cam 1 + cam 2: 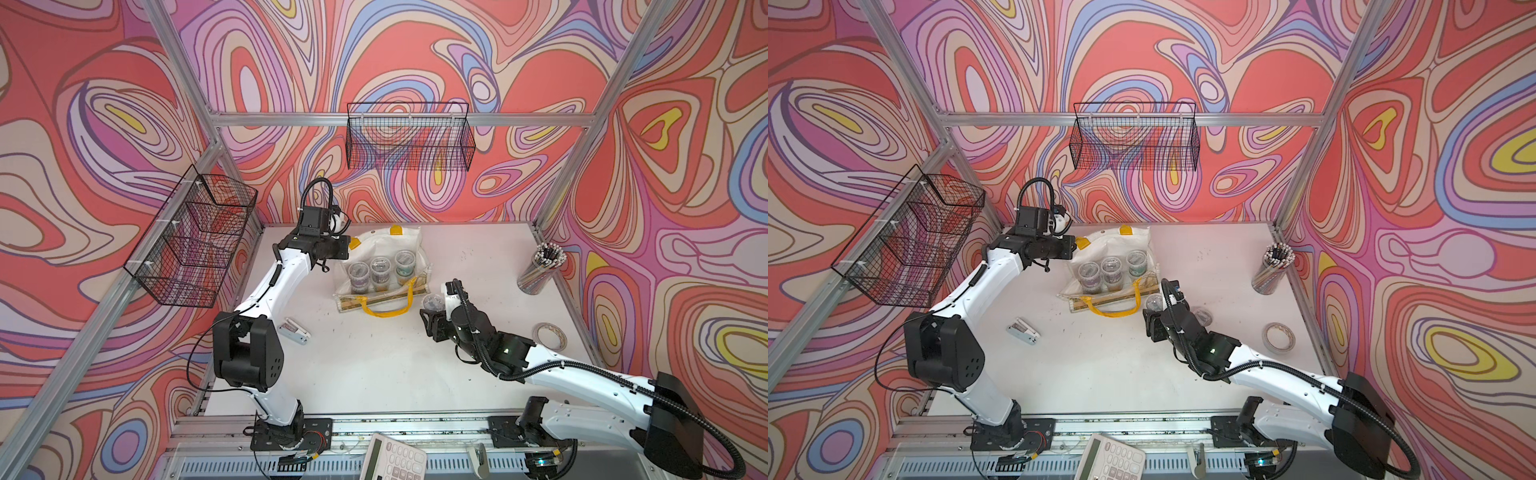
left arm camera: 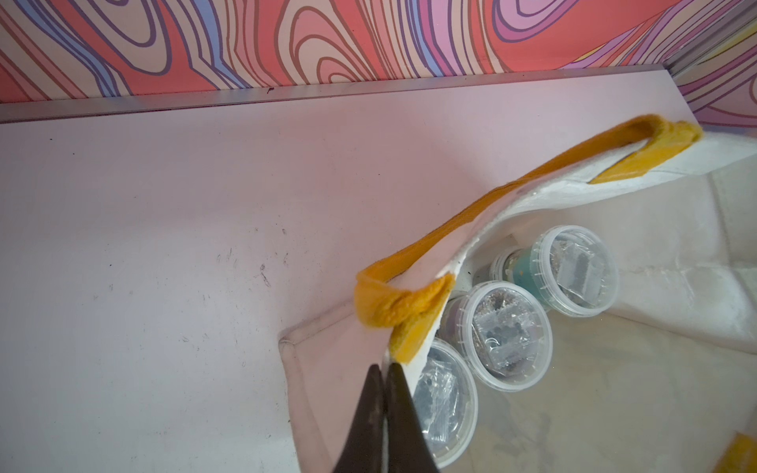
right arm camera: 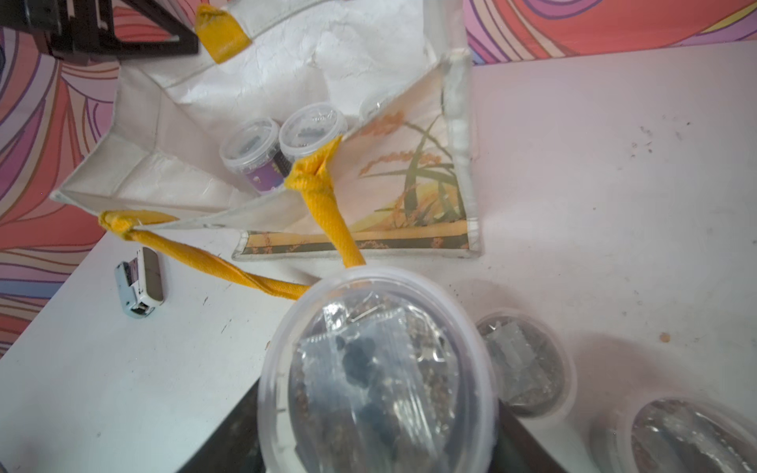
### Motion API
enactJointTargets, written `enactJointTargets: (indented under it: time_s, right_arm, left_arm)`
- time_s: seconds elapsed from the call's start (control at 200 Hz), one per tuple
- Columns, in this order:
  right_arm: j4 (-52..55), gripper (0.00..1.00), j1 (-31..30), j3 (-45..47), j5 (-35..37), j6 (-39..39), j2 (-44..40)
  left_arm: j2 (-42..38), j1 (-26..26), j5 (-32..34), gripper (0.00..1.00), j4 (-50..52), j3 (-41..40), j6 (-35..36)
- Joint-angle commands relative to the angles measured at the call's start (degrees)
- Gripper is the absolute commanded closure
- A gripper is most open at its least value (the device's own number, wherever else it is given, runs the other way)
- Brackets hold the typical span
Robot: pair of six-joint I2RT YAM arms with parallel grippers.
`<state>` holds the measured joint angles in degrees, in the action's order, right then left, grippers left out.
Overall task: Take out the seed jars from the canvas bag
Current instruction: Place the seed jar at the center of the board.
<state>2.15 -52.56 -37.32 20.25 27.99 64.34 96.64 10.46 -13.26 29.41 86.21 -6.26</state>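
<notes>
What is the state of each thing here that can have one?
Bag: open.
Left claw: shut on bag rim.
Right claw: shut on a jar, outside bag.
Jars in bag: three, upright, lidded.
Other jars: two, out of bag, upright, lidded.
Pencil cup: upright.
Tape roll: lying flat.

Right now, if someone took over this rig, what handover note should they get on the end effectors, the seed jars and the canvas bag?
Left end effector: shut on the canvas bag rim, by a yellow tab, apparently holding it open.
Right end effector: shut on a seed jar, outside the bag, over the table.
Done: two jars stand on the table beside it.
Left: set this jar down; three jars visible in the bag remain to take out.
</notes>
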Motion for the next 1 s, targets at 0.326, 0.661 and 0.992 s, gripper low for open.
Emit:
enactJointTargets:
  time_s: [0.326, 0.661, 0.992]
  right_arm:
    - [-20.31, 0.42, -1.92, 5.41, 1.19, 0.70, 12.07]
    - [-28.77, 0.42, -2.02, 7.43, 0.62, 1.69, 20.97]
    - [-32.67, 0.38, -1.96, 7.97, -0.25, 2.84, 25.42]
  left_arm:
    - [0.74, 0.00, 0.35, 1.00, 4.50, 1.50, -0.61]
    - [1.36, 0.00, 0.36, 1.00, 5.05, 2.00, -0.74]
    - [1.45, -0.07, 0.99, 1.00, 5.17, 2.12, -0.62]
